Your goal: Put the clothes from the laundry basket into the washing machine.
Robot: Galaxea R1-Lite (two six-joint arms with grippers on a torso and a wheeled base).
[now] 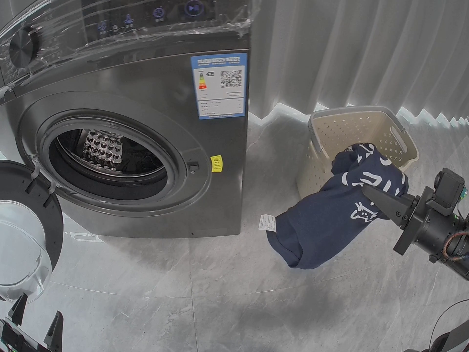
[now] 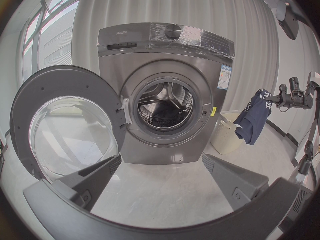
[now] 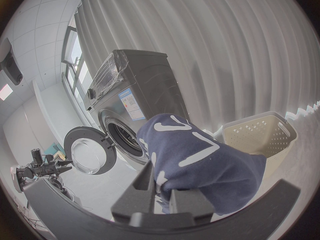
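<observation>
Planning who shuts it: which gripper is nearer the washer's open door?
Left. The left gripper is close by the door; the right gripper holds a navy garment by the laundry basket.

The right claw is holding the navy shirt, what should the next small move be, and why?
Probably swing the right claw toward the robot's left, to the drum opening of the washing machine: the navy shirt hangs from it beside the laundry basket, and the door already stands open.
</observation>
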